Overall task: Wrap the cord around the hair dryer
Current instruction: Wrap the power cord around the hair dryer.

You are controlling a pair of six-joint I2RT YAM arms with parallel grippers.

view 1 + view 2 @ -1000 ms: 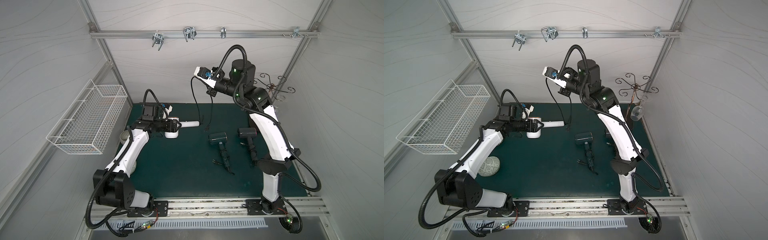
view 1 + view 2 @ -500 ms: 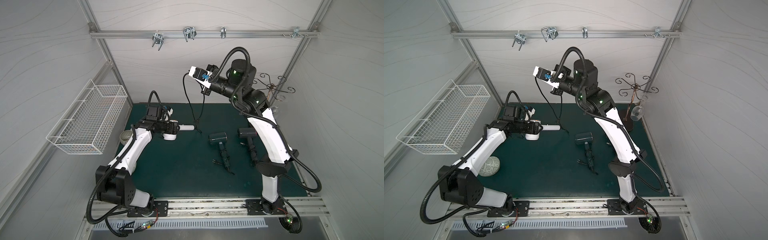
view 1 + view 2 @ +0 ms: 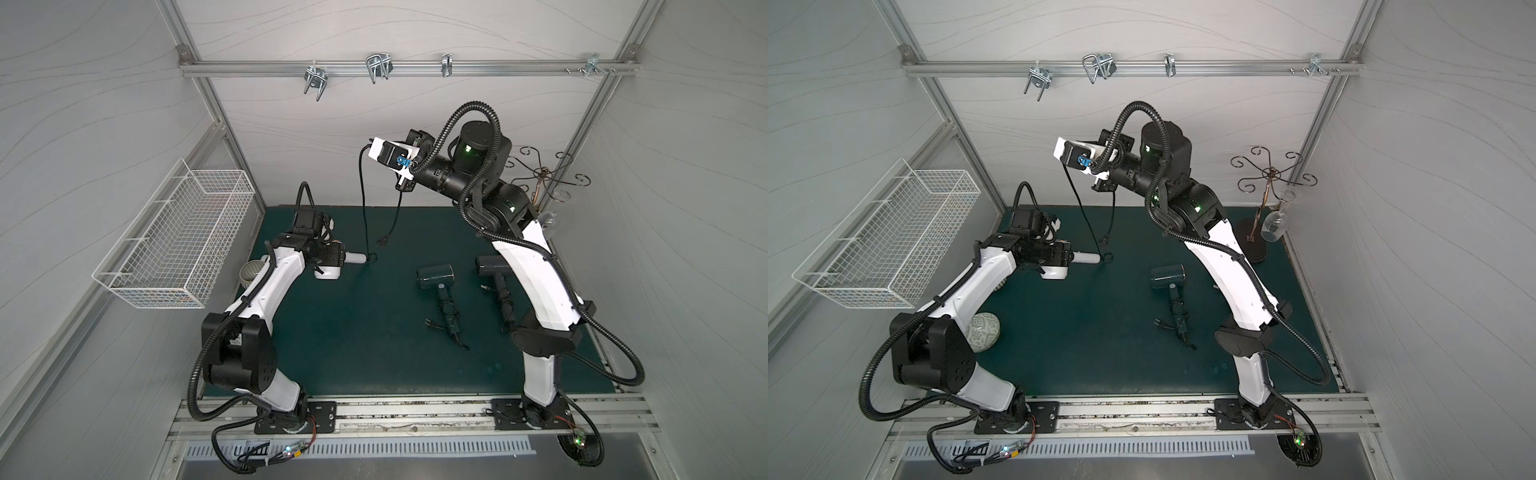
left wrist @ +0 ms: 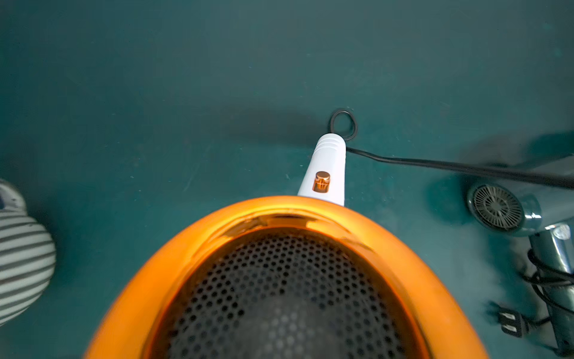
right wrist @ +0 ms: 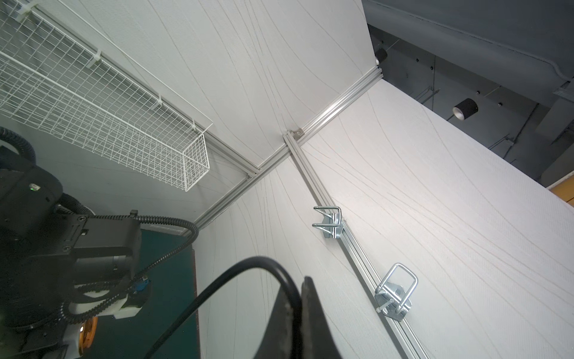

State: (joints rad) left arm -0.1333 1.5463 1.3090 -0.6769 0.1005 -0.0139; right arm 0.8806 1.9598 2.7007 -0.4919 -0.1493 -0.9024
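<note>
The white hair dryer point(image 3: 332, 270) with an orange rear ring point(image 4: 279, 214) is at the back left of the green mat, and my left gripper point(image 3: 328, 257) is shut on its head. Its handle point(image 4: 327, 164) points toward the mat's middle. The black cord point(image 3: 363, 199) leaves the handle's end in a small loop point(image 4: 343, 126) and rises to my right gripper point(image 3: 371, 148), which is held high near the back wall and shut on the cord point(image 5: 236, 273). The plug point(image 3: 382, 241) dangles from the free end. My left fingers are hidden in the left wrist view.
Two dark hair dryers point(image 3: 434, 276) point(image 3: 490, 266) with bundled cords lie right of centre. A striped ball point(image 3: 982, 332) sits beside the left arm. A wire basket point(image 3: 183, 237) hangs on the left wall, and a stand point(image 3: 1268, 183) carrying a wine glass point(image 3: 1275, 224) is at the back right.
My right gripper has carried the cord leftward along the back wall. My left gripper has drawn the hair dryer to the left, so the handle end sits further left.
</note>
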